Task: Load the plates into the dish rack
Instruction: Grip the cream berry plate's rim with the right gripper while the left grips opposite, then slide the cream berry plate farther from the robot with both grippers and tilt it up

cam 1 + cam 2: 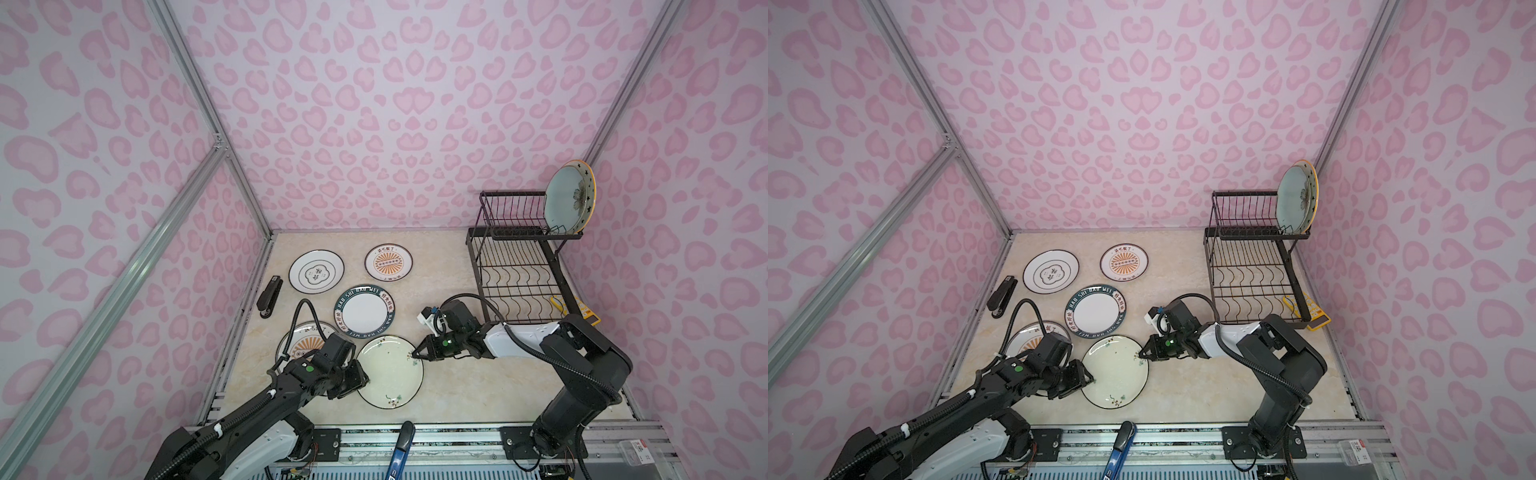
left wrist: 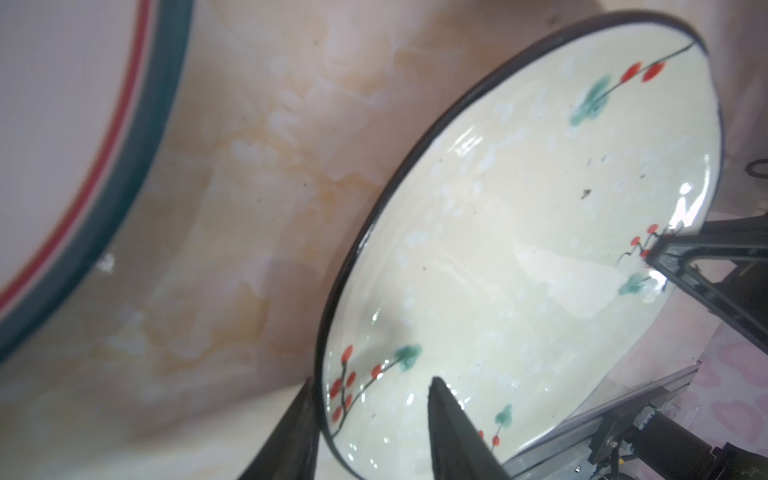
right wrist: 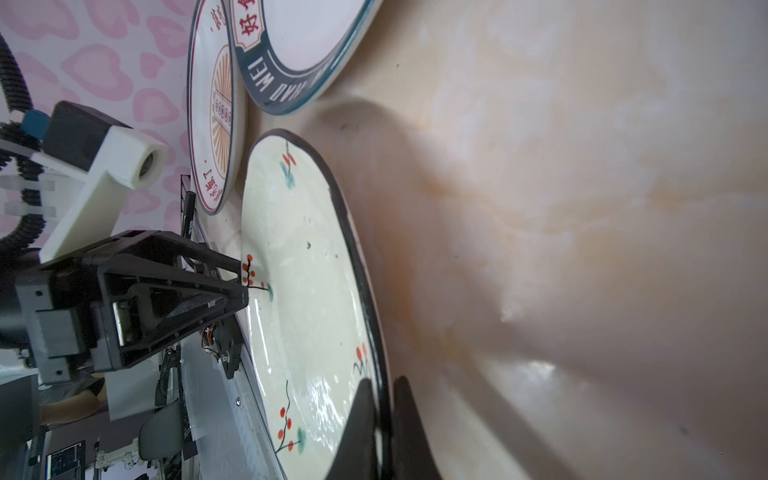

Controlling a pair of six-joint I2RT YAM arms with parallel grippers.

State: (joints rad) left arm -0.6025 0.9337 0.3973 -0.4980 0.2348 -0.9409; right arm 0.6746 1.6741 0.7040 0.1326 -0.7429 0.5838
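The cream sprigged plate (image 1: 390, 371) (image 1: 1115, 371) lies near the table's front. My right gripper (image 1: 415, 353) (image 3: 383, 380) is shut on its right rim, one finger over it and one under. That edge looks slightly raised, with a shadow beneath. My left gripper (image 1: 361, 380) (image 2: 374, 380) straddles the opposite rim, open with a wide gap. Flat on the table lie the emblem plate (image 1: 316, 271), a sunburst plate (image 1: 388, 263), the lettered plate (image 1: 365, 311) and another sunburst plate (image 1: 301, 343), half hidden by the left arm. The dish rack (image 1: 519, 266) holds the blue flowered plate (image 1: 567, 201) and the starry plate (image 1: 589, 187) upright in its upper tier.
A black stapler (image 1: 269, 297) lies at the table's left edge. A yellow object (image 1: 582, 311) sits behind the rack's right side. A blue-handled tool (image 1: 401, 449) rests on the front rail. The rack's lower slots hold nothing.
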